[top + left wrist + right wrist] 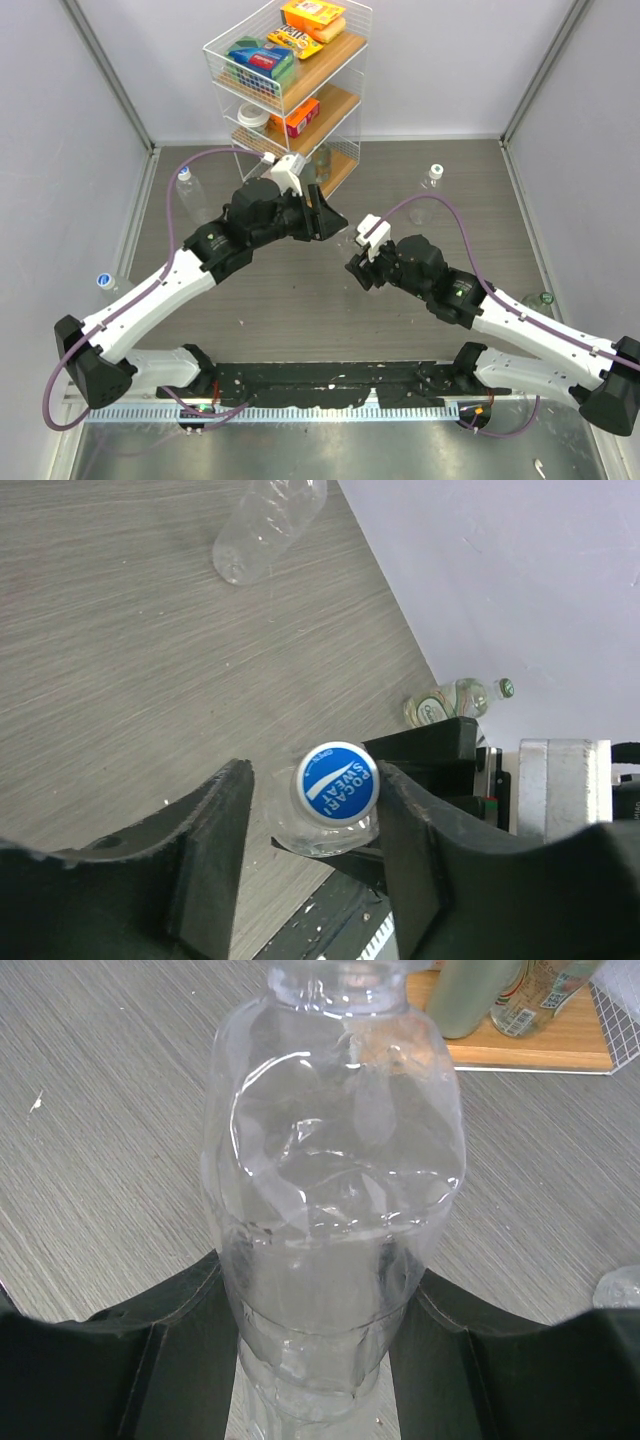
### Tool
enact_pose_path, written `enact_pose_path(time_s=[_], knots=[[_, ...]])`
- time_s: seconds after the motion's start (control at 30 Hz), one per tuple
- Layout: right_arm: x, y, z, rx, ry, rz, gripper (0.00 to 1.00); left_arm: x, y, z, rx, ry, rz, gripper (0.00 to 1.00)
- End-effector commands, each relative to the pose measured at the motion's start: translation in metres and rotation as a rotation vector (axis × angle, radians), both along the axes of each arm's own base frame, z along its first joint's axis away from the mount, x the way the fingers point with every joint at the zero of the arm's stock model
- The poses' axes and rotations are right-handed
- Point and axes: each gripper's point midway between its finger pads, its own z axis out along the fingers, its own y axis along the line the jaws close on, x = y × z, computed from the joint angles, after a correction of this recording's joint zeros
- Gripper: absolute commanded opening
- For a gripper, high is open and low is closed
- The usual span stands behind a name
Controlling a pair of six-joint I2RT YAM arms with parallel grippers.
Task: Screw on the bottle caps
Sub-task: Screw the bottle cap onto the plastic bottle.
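Frame centre, desk (300, 310) room on every side, stocked wire shelf (340, 55) near above: right jaws clamped on clear bottle (335, 1210), left jaws astride its blue-white cap (335, 783), grip uncertain.

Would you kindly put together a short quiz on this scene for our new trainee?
1. True or false: the right end effector grips a clear bottle between its fingers.
2. What colour is the top of the cap between the fingers of the left end effector? A red, B blue, C green.
3. Name the storage item at the back of the top view.
Key: 1 true; 2 B; 3 the wire shelf rack.
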Motion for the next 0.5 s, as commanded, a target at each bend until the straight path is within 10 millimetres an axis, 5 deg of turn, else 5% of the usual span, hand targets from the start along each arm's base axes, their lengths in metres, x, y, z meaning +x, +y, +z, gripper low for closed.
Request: enact_pose_path(time_s=[0.0, 0.2, 0.33, 0.47], knots=[[0.002, 0.004, 0.028, 0.062, -0.055, 0.008, 0.01, 0.002, -0.006, 0.025, -0.053, -0.042, -0.016, 0.52], [0.000, 0.006, 0.029, 0.066, -0.053, 0.021, 0.01, -0.003, -0.013, 0.024, -0.059, -0.040, -0.066, 0.33], [-0.004, 0.008, 0.032, 0.079, -0.051, 0.045, 0.01, -0.011, -0.018, 0.025, -0.066, -0.052, -0.126, 0.05], [-0.019, 0.016, 0.043, 0.128, -0.053, 0.138, 0.01, -0.032, -0.028, 0.027, -0.107, -0.089, -0.275, 0.00]])
